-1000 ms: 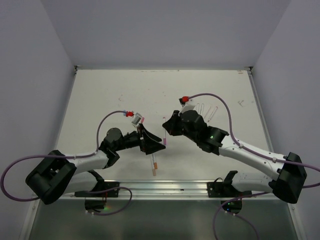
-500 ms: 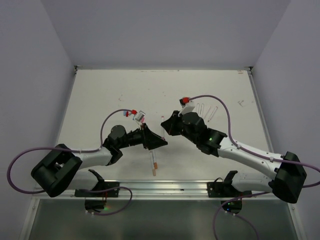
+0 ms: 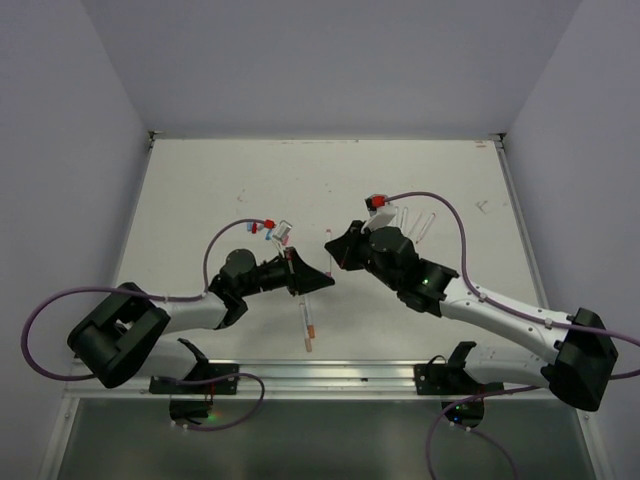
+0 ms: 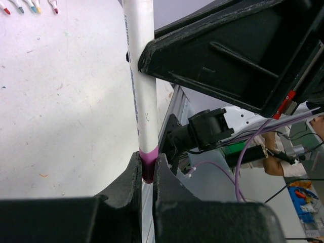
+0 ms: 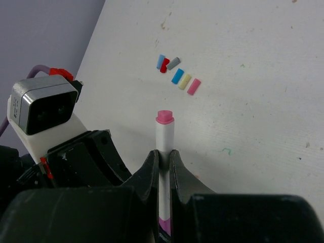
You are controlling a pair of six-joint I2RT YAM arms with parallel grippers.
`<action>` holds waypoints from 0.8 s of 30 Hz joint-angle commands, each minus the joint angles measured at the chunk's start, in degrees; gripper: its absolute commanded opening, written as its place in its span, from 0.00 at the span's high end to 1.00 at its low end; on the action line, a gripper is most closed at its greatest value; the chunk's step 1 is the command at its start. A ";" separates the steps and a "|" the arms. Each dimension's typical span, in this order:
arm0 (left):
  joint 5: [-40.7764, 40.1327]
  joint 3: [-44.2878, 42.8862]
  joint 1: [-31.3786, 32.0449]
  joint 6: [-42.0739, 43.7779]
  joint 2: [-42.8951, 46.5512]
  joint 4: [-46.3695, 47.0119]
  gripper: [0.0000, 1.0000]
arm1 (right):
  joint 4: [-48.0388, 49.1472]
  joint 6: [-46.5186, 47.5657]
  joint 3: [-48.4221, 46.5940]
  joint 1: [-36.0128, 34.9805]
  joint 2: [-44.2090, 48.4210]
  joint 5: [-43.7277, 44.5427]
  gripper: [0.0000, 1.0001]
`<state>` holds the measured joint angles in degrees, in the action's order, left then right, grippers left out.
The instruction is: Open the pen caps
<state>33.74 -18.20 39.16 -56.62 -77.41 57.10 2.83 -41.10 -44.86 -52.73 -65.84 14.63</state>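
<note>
The purple pen cap is pinched in the left gripper at the end of a white pen, whose barrel the right gripper clamps above the desk, loose caps lying beyond.

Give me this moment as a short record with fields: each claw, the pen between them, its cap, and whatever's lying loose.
left claw: shut on the purple cap
right claw: shut on the white barrel of the held pen
held pen: bridges both claws, off the table
purple cap: on the pen, not pulled off
loose caps: small cluster lying on the table
other pens: two pens near the table's front edge; row of pens with coloured tips showing
</note>
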 commanded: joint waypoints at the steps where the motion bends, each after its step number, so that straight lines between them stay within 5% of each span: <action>1: -0.07 -2.81 0.83 0.98 -0.29 0.21 1.00 | 3.59 -1.08 0.13 -0.09 1.42 1.89 1.00; 4: -0.25 -3.25 0.92 2.83 0.32 -2.43 1.00 | 1.22 -1.70 -0.40 -0.09 1.60 1.89 1.00; 8: -1.30 -3.86 0.92 5.99 2.43 -7.69 1.00 | -0.63 -1.35 -1.02 -0.01 1.25 0.31 0.69; 13: -1.83 -4.92 0.92 8.98 4.36 -11.57 1.00 | 0.07 -1.88 -0.49 0.00 0.63 -0.75 0.65; 18: -1.74 -5.80 1.10 9.86 5.07 -13.33 1.00 | 1.12 -2.14 -0.93 -0.09 -1.04 -2.24 0.68; 21: -1.74 -5.80 1.18 9.95 5.07 -13.51 1.00 | 1.48 -2.23 -1.02 0.00 -2.36 -2.94 0.97; 24: -1.92 -5.62 1.27 10.30 5.42 -14.12 1.00 | 0.95 -2.32 -1.37 -0.09 -3.32 -2.68 1.00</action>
<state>31.79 -22.13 39.88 -48.53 -73.47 42.28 2.07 -42.41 -44.69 -52.40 -68.20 12.93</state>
